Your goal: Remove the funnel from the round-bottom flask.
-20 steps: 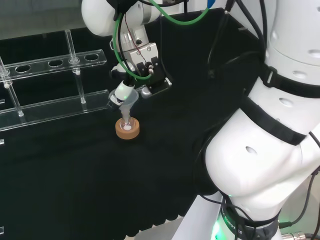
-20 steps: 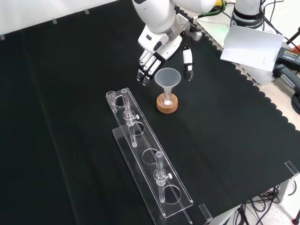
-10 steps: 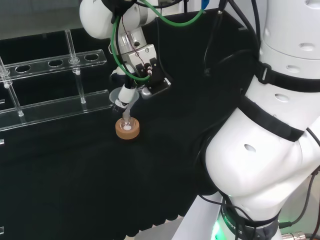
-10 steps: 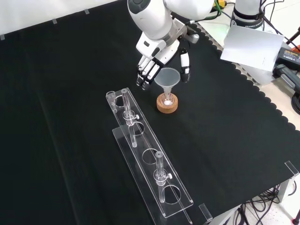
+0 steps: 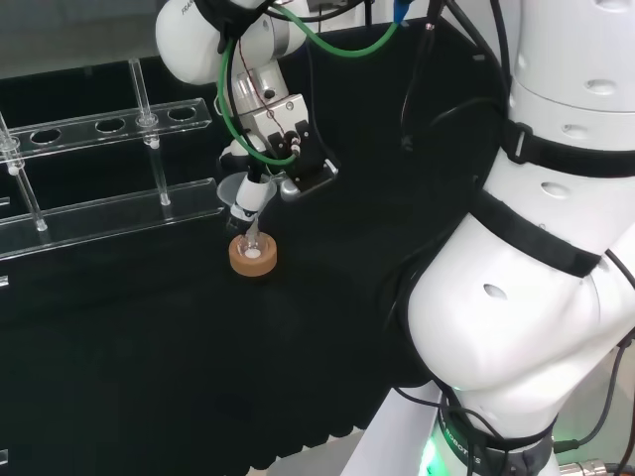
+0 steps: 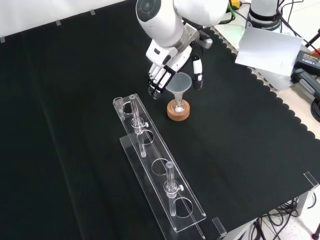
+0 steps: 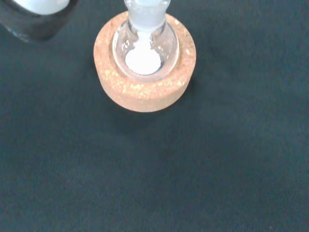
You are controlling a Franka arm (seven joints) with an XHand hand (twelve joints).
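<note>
A: How is the hand (image 6: 172, 55) posed?

B: In the front view it is seen reaching down from the arm's white link, palm toward the funnel (image 6: 179, 83), with the fingers (image 6: 157, 80) spread on one side of the cone and the thumb (image 6: 198, 70) on the other. The fingers are only slightly bent and nothing is gripped; the cone is flanked, but whether it is touched cannot be told.

A: And what lies below the hand?

B: A clear rack (image 6: 159, 165) is laid on the black cloth (image 6: 75, 125) just beyond the fingertips. Directly beneath the hand, the funnel is still seated in the round-bottom flask (image 7: 145, 48), which is held in a cork ring (image 7: 145, 92).

A: What is hard to make out?

B: In the head view the funnel is largely covered by the hand (image 5: 260, 164). In the wrist view the flask's neck is cut off, and something white is seen at the flask's bottom.
</note>
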